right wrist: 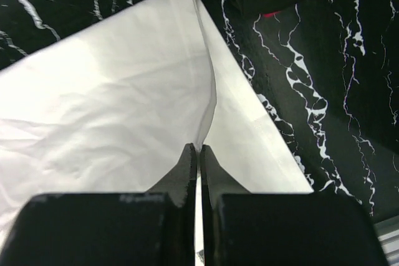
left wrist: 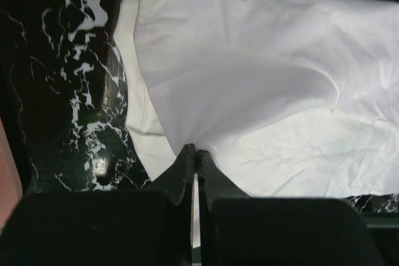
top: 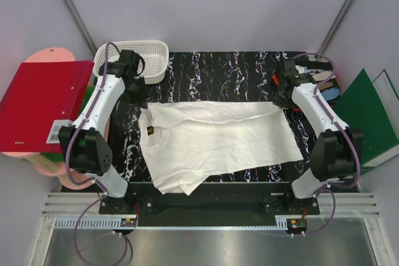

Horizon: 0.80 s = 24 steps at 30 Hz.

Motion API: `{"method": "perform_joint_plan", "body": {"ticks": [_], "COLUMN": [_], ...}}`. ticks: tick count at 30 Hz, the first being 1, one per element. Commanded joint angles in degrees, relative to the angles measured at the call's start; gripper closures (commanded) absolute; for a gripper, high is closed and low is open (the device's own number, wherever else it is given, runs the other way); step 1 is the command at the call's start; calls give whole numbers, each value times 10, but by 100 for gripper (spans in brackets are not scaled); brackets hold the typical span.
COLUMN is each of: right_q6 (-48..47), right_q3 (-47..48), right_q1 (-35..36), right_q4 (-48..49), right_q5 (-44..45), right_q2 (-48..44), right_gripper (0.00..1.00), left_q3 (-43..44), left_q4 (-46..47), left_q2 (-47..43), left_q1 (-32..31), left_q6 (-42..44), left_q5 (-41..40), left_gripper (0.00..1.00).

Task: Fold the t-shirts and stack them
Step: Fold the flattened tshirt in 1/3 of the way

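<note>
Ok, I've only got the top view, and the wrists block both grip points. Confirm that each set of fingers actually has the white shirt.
Observer: The left fingers are shut on a raised pinch of the white t-shirt. The cloth peaks right at their tips.
Operator: Now report the right side.
Observer: The right fingers are shut on it too. A ridge of cloth runs from the shirt's corner down to their tips, and the cloth on either side lies flat.
</note>
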Motion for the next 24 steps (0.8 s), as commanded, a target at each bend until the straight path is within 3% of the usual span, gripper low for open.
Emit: {"method": "perform_joint_plan", "body": {"ticks": [1,9,14,20,24], "right_q6": [19,20,32,32,-15], "right_q3": [4,44,56,81,109], "right_q1": [-3,-2,-2,-3,-1], "right_q4": [-27,-53,-62,-42,37], "right_q5": [45,64,125,121,86], "right_q2": [52,171,209,139,97], "right_gripper": [100,100,100,100,100], "left_q3": [-55,-103,-102,-114,-120], "left_q4": [-21,-32,-36,-37,-31], "left_q2": [-32,-31,-31,-27,-20], "left_q1": [1,5,6,7,7], "left_q6": [-4,3,6,9,9], "left_q5": [27,20,34,32,38], "left_gripper": [100,100,100,100,100]}}
